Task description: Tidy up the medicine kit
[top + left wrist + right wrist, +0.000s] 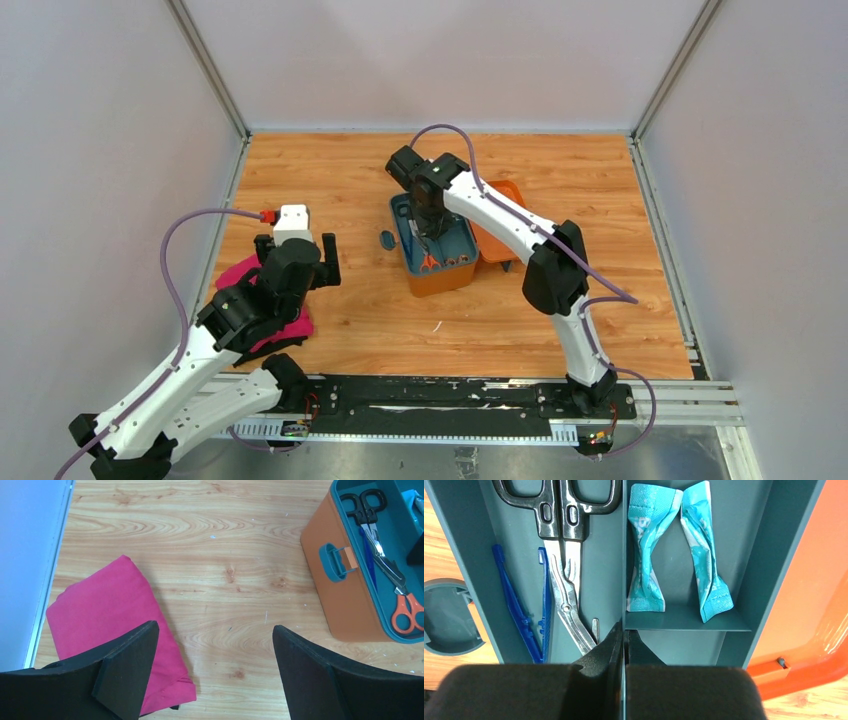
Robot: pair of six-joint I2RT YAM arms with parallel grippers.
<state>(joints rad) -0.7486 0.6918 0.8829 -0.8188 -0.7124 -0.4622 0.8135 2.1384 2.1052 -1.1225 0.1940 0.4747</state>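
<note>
The medicine kit [440, 280] is an orange box, open, with its lid [497, 235] laid back to the right. A teal divided tray [769, 555] sits inside it. My right gripper [625, 632] reaches down into the tray and is shut on its middle divider wall [624, 555], one finger on each side. The tray holds black-handled scissors [559, 530], blue tweezers [519, 610] and two teal sachets [649, 555]. My left gripper [215, 640] hovers open over bare wood, left of the kit [340, 595], with nothing between its fingers.
A folded pink cloth [110, 615] lies under my left gripper's left finger, near the left wall. Orange-handled scissors [407, 612] lie in the tray's near end. The kit's teal latch sticks out over the wood on its left side.
</note>
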